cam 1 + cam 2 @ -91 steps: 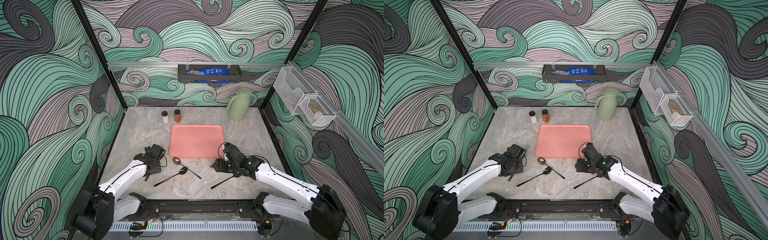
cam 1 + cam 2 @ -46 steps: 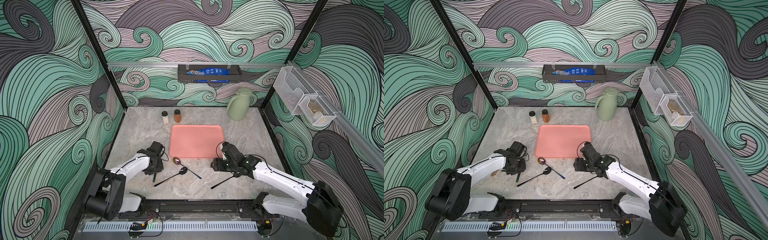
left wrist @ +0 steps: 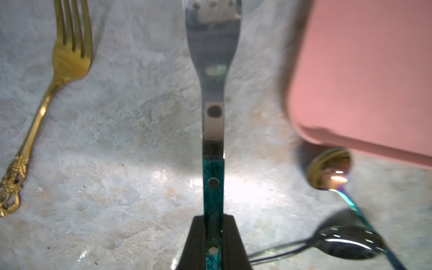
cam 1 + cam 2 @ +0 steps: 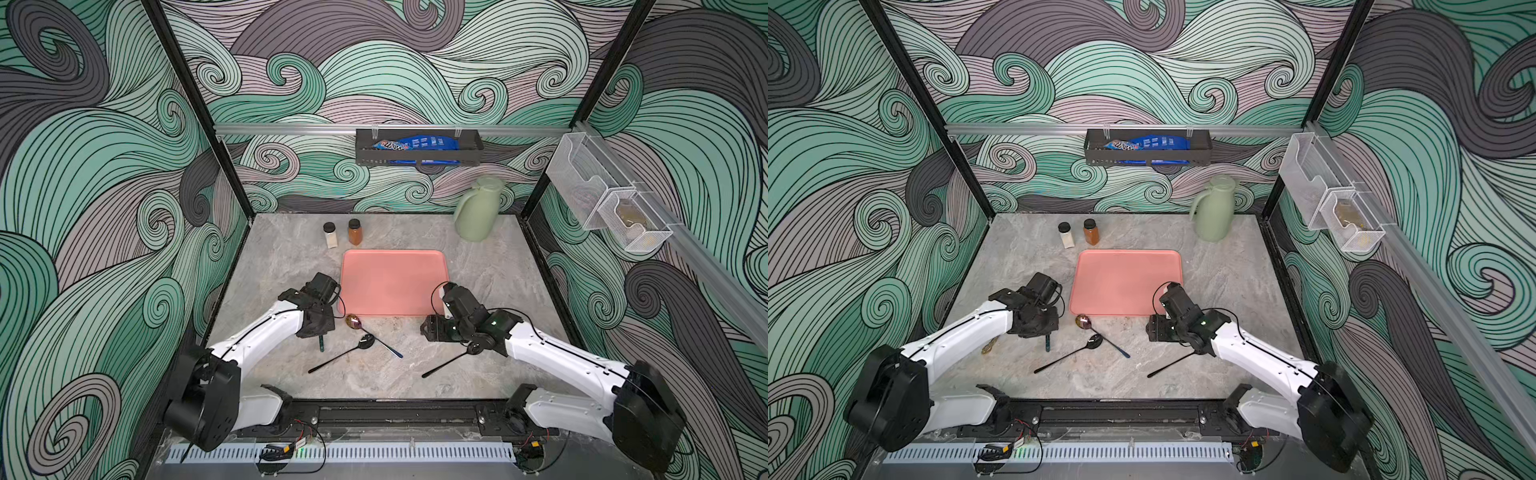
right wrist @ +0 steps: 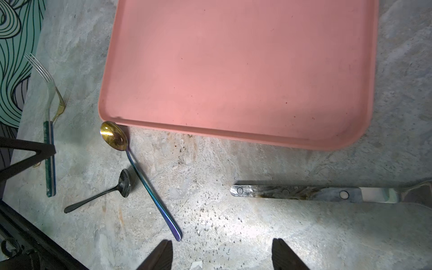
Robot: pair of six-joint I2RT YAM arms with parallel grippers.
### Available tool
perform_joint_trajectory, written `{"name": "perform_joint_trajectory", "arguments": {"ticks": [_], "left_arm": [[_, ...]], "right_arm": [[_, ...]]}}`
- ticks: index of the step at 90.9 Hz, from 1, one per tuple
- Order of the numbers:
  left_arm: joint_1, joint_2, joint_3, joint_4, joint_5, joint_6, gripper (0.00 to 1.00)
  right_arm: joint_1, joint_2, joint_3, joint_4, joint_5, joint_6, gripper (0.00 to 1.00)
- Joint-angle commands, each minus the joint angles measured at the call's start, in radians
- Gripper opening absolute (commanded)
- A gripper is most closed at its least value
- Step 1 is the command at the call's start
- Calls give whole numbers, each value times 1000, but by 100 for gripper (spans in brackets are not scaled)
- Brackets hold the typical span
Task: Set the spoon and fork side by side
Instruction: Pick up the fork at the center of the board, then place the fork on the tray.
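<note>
My left gripper (image 3: pixel 213 243) is shut on the teal handle of a silver fork (image 3: pixel 214 58), low over the table left of the pink tray. In both top views the handle's end (image 4: pixel 321 344) (image 4: pixel 1047 343) pokes out under the left gripper (image 4: pixel 319 331). A rainbow-handled spoon (image 4: pixel 353 321) with a gold bowl lies by the tray's near corner, its handle crossing beside a black spoon (image 4: pixel 365 341). My right gripper (image 5: pixel 222 254) is open and holds nothing, hovering over bare table right of the spoons (image 5: pixel 149 184).
The pink tray (image 4: pixel 392 257) fills the table's middle. A gold fork (image 4: pixel 990 345) lies under the left arm. A grey-handled utensil (image 5: pixel 292 192) and a black one (image 4: pixel 446 363) lie by the right arm. Two spice jars (image 4: pixel 343 232) and a green jug (image 4: pixel 476 214) stand at the back.
My left gripper has moved onto the teal-handled fork and shut on its handle. The right gripper has drifted slightly left and stayed open.
</note>
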Motion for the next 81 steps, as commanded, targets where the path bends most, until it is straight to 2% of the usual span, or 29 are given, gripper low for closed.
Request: {"name": "perform_joint_trajectory", "arguments": {"ticks": [1,20,39,61,81], "left_arm": [[-29,3,116,-31,-9,-9,5],[-94,210,355,-35,-7,8,5],[-97,453,549,-76,-56,61,3],[-69,670,673,-73,-41,139,0],[-29,752,701,-51,-21,177,0]], "right_arm": [[-19,-46,12,-11,5,1,72],[-108,-153,-25,-36,-4,7,71],[-161,-265,-67,-40,2,-1,71],[-179,-308,-100,-21,-11,-15,71],[-196,-276,-114,-26,-21,26,71]]}}
